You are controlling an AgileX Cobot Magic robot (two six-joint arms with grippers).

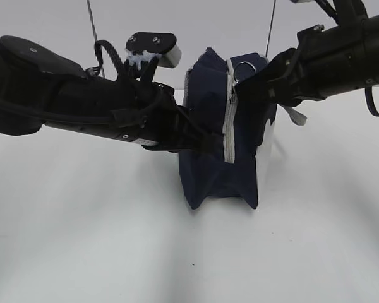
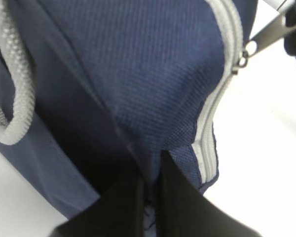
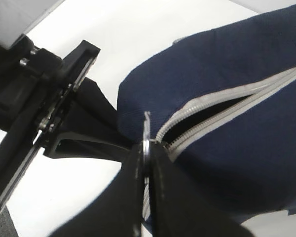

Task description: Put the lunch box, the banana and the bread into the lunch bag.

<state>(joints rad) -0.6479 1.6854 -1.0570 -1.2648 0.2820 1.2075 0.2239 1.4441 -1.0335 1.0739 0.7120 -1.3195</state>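
Lunch bag is sitting in the middle of the white table, standing tall, with its grey zipper running up and down the side that is facing the outside camera.

Starting at the 9 o'clock side, the left gripper is reaching in from the left and is pinching a fold of the blue cloth low on the bag. Its two black fingers are squeezed together with only that bit of cloth between them. It is acting like a helper hand, holding the bag in place.

Moving over to about 1 o'clock, the right gripper is coming in from the top right. It is closed tight on the silver ring pull of the zipper. Beside the ring, the zipper is gaping a little, showing a dark slit.

The zipper line is the long way to follow, from the top of the bag down toward 6 o'clock. The right arm is the one on the pull, so my guess is it is the one to slide it along that line while the left arm is holding the cloth.

The table around the bag looks bare, giving lots of room at 6 o'clock. The lunch box, banana and bread are not showing in any view.
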